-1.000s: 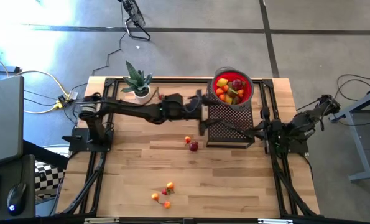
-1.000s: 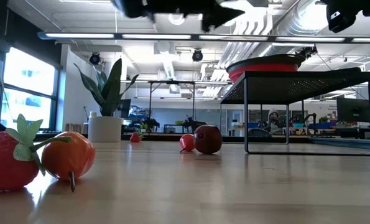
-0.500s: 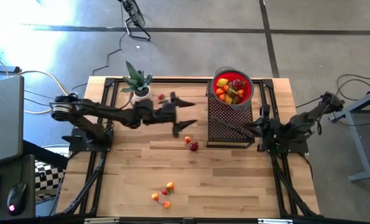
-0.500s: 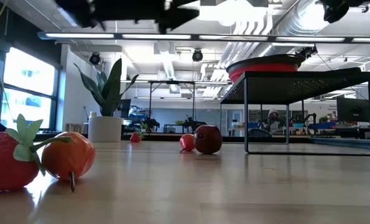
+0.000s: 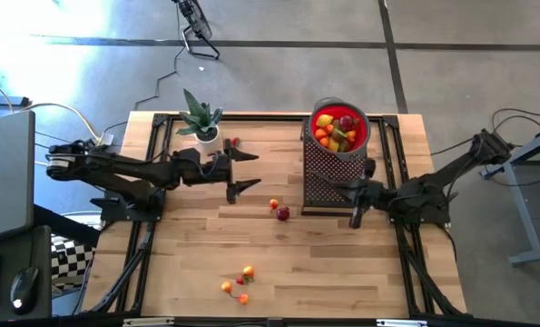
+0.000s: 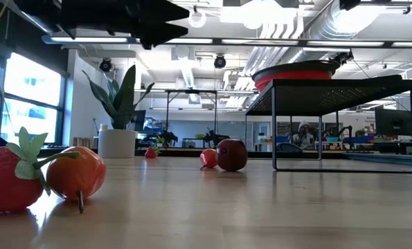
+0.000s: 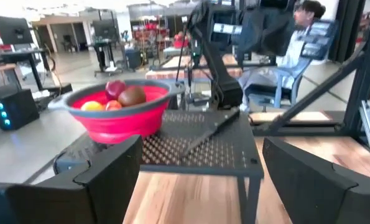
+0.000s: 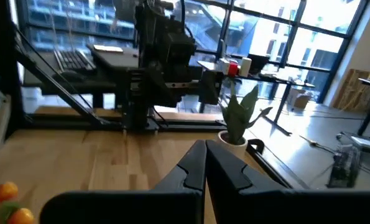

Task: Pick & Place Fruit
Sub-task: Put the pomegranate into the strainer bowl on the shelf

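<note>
Toy fruits fill the red bowl point(image 5: 340, 129), which sits on a black mesh rack point(image 5: 328, 182) at the table's far side. On the wood lie an orange fruit point(image 5: 274, 203) and a dark red one point(image 5: 282, 213), a small red one point(image 5: 235, 141) by the plant pot, and a cluster point(image 5: 238, 286) near the near edge. My left gripper point(image 5: 251, 172) hovers open left of the rack, above the table; its wrist view faces the bowl point(image 7: 119, 112). My right gripper point(image 5: 355, 202) is shut point(image 8: 204, 163), by the rack's near right corner, pointing toward the table's left.
A potted spiky plant point(image 5: 200, 123) stands at the far left of the table. The low view shows a strawberry point(image 6: 8, 176) and an orange fruit point(image 6: 77, 173) close by, and a dark apple point(image 6: 231, 154) beside the rack's legs point(image 6: 273, 128). A person point(image 7: 300, 31) sits beyond the table.
My left gripper has drawn back from the rack toward the table's left, staying open and high above the wood. My right gripper has shifted a little toward the table's left along the rack's near side. The fruits have not moved.
</note>
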`<move>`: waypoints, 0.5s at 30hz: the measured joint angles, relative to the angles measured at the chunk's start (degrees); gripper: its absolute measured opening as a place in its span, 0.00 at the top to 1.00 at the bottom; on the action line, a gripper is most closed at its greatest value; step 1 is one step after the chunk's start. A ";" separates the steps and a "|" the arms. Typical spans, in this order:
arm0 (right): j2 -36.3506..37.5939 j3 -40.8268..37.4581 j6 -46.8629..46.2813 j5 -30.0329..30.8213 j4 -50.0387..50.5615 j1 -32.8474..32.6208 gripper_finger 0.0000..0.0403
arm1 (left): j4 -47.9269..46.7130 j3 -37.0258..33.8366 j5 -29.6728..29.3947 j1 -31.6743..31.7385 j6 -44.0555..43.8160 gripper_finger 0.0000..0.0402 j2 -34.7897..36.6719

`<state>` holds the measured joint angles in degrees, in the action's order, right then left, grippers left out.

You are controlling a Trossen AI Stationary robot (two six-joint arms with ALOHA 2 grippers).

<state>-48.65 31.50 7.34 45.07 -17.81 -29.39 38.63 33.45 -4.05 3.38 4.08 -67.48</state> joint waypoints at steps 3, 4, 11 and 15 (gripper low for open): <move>-4.90 5.07 -1.15 -0.02 3.93 0.66 0.99 | -1.33 0.00 -0.04 0.00 -0.01 0.18 0.80; -6.55 7.04 -2.22 -0.14 6.48 0.92 0.99 | -1.19 0.00 -0.07 0.00 -0.02 0.18 1.21; -17.60 22.25 -14.66 -4.99 28.60 3.11 0.99 | -4.42 -0.02 -0.18 0.00 3.04 0.18 7.51; -24.44 29.13 -18.31 -11.18 36.64 5.24 0.99 | -8.32 -0.02 -1.36 0.00 3.13 0.18 10.09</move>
<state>-73.10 60.63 -10.97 33.89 18.83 -24.14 30.32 33.43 -5.42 3.38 7.20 -57.39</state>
